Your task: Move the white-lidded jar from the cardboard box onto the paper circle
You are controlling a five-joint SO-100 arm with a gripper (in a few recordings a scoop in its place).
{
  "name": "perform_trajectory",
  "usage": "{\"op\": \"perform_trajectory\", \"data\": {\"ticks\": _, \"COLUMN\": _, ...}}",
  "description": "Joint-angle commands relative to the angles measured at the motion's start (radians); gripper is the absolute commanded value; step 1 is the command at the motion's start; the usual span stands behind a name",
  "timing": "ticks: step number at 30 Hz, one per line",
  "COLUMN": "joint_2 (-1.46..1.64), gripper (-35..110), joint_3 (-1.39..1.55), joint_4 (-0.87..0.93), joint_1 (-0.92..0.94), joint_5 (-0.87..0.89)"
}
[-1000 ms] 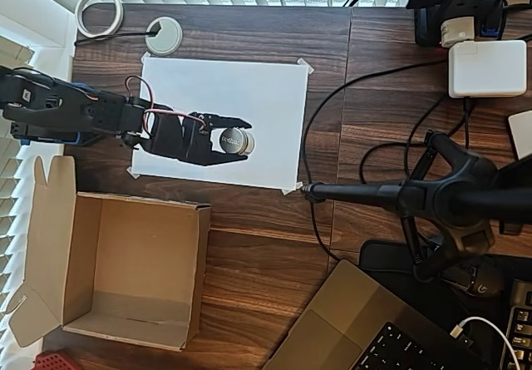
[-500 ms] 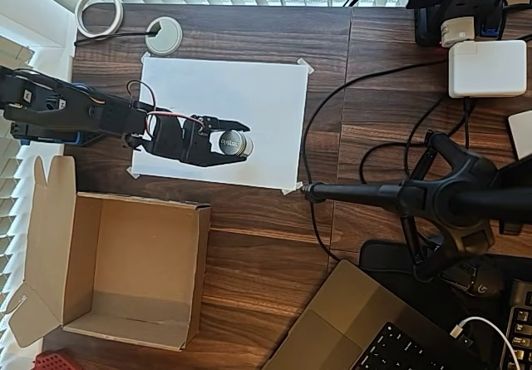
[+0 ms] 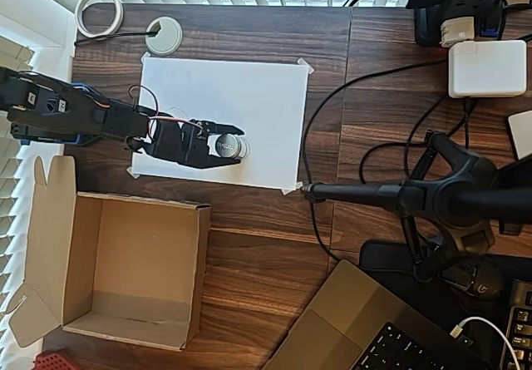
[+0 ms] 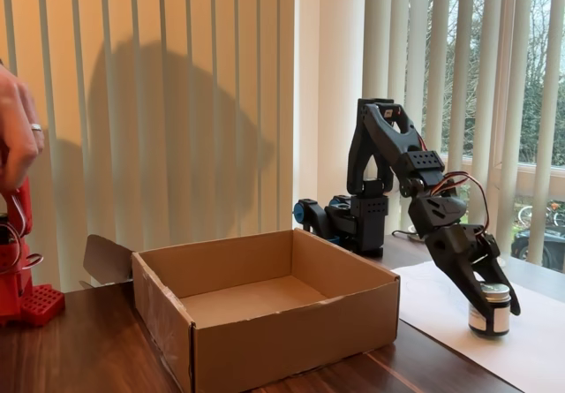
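pincer [image 3: 235, 144] closed around white-lidded jar [image 3: 228, 145] | jar upright, base on white paper [image 3: 266, 104] in fixed view | paper circle not discernible | cardboard box [image 3: 125, 270] well apart, empty

Daylight enters through vertical blinds [image 4: 212, 102]; fixed view evenly bright, slightly soft. Large shadow on the blinds, left of the arm. Overhead view sharp, moderately lit; white paper sheet [image 3: 249, 96] reads bright without glare, dark desk [image 3: 266, 245] shows mild sheen. Window strip at top edge overexposed.
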Motion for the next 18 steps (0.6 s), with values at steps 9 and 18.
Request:
{"op": "perform_trajectory", "data": {"ticks": 9, "joint_2": -0.009, "gripper": 3, "joint_3": -0.081, "joint_4": -0.025, "joint_1": 0.021, "joint_5": -0.002}}
{"op": "perform_trajectory", "data": {"ticks": 18, "joint_2": -0.044, "gripper": 3, "joint_3": -0.135, "joint_4": -0.005, "joint_1": 0.023, "joint_5": 0.008}}
